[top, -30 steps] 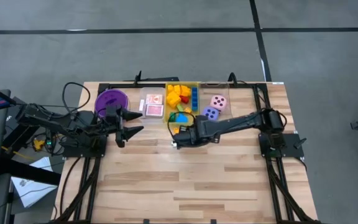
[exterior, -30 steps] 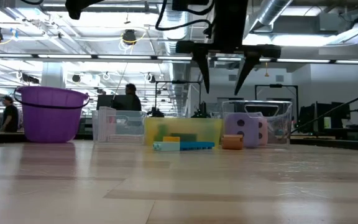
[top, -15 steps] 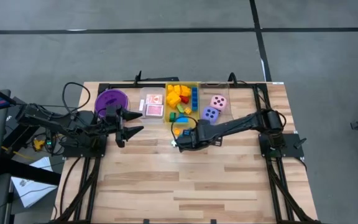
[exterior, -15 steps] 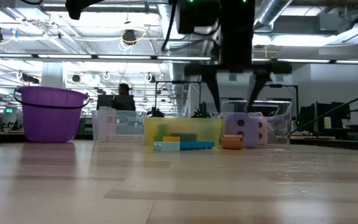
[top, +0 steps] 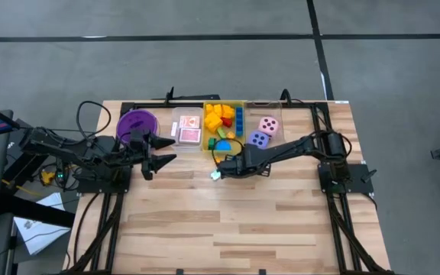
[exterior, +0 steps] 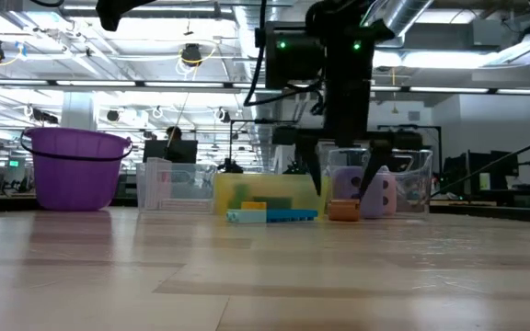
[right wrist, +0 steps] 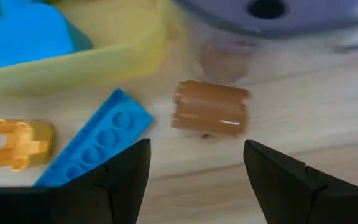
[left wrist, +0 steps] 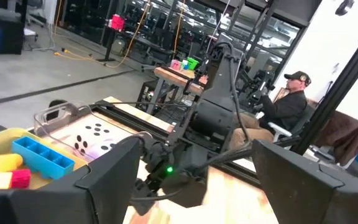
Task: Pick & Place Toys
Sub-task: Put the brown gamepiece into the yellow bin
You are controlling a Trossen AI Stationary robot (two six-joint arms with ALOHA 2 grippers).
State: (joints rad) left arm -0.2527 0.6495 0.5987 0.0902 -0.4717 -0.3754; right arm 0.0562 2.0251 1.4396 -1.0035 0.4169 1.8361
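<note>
Right gripper has dropped low over the orange block lying on the table beside the yellow bin, fingers spread, probably lining up a grab. Left gripper waits open near the purple bowl.

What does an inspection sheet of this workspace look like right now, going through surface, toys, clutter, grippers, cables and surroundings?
Surface: wooden table, near half bare.
Job's things: orange block, blue plate and yellow piece lie loose on the wood beside the yellow bin, which holds more blocks. Purple die and pink die sit in the clear bin; playing cards in another clear bin.
Clutter: purple bowl at the far left corner.
Grippers: right gripper open, low over the orange block; left gripper open, waiting near the bowl.
Cables: black loop behind the left arm.
Surroundings: seated person beyond the table.
</note>
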